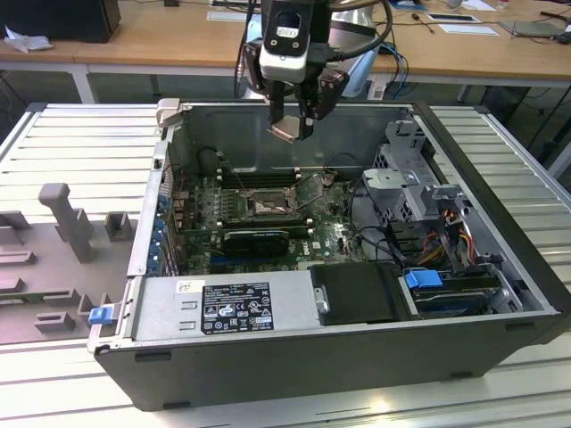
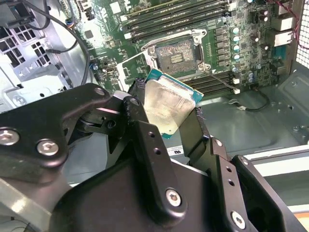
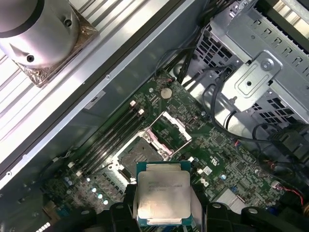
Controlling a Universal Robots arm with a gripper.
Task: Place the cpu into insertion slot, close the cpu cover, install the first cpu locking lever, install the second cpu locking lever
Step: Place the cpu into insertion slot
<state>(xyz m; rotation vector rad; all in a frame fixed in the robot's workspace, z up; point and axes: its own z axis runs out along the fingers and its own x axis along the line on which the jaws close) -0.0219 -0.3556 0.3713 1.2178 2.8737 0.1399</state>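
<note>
One tool (image 1: 293,127) clamps the cpu (image 3: 163,193) by opposite edges, likely keeping its underside free, above the open insertion slot (image 1: 268,207) near the middle of the exterior view.

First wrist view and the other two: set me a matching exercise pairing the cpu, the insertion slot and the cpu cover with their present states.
Things:
1. cpu
2. insertion slot
3. cpu cover

States:
A. swung open, standing up at the slot's edge
B. clamped in the gripper, above the board
C. empty, contacts bare

Pairs: 1-B, 2-C, 3-A
</note>
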